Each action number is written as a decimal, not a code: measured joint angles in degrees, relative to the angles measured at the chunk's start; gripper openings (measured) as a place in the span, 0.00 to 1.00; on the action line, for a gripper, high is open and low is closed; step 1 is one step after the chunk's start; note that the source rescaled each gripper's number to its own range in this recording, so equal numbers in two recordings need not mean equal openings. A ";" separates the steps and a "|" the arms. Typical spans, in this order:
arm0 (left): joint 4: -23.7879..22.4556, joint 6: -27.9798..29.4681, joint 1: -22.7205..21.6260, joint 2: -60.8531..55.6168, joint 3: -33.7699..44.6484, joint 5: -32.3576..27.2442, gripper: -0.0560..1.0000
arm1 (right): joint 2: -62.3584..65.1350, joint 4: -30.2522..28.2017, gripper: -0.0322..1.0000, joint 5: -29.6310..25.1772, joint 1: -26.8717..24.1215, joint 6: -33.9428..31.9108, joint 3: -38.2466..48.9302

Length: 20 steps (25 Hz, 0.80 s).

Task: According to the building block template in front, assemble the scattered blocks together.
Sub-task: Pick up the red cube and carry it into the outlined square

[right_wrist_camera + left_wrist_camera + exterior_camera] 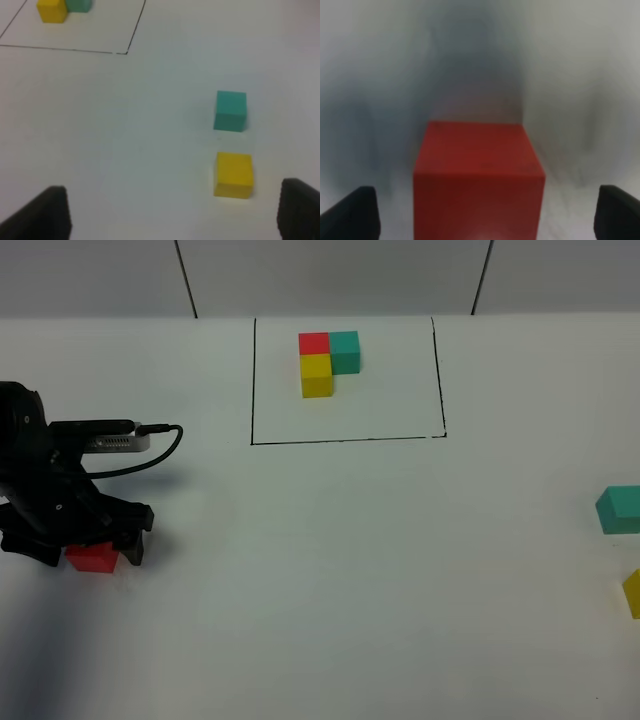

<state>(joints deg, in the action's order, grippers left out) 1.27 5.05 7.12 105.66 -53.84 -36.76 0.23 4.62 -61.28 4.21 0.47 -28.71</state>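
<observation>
— What do the things stand on?
— A plain white desk (380,570), matte, with a thin black line (345,440) marking out a rectangle at its far edge.
— And behind it?
— A pale grey wall (330,275), split by two dark seams (186,280). The light is soft and even.

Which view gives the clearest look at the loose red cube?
The left wrist view: the red cube fills the lower middle of the frame, sitting between the open fingers of the left gripper. The exterior high view shows it small and partly hidden under that gripper. The right wrist view misses it.
</observation>
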 joint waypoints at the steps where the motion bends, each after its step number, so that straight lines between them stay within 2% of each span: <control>1: 0.00 0.00 0.00 0.05 0.00 0.07 0.83 | 0.00 0.00 0.71 0.00 0.00 0.00 0.00; 3: 0.05 0.00 0.00 0.10 0.00 0.11 0.68 | 0.00 0.00 0.71 0.00 0.00 0.00 0.00; 5: 0.05 0.00 0.00 0.10 0.00 -0.08 0.45 | 0.00 0.00 0.71 0.00 0.00 0.00 0.00; 7: 0.05 0.00 0.00 0.10 0.00 -0.74 0.12 | 0.00 0.00 0.71 0.00 0.00 0.00 0.00; 8: 0.05 0.00 0.00 0.10 0.00 -1.01 0.05 | 0.00 0.00 0.71 0.00 0.00 0.00 0.00; 14: 1.87 -0.31 0.00 0.10 -0.28 -2.51 0.06 | 0.00 0.00 0.71 0.00 0.00 0.00 0.00; 17: 2.43 -4.14 0.90 0.14 -2.19 -4.64 0.06 | 0.00 0.00 0.71 0.00 0.00 0.00 0.00; 20: 2.43 -10.23 4.11 0.14 -5.71 -6.11 0.06 | 0.00 0.00 0.71 0.00 0.00 0.00 0.00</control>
<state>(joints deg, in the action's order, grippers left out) 3.70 -5.18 11.23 105.81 -59.55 -42.87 0.23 4.62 -61.28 4.21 0.47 -28.71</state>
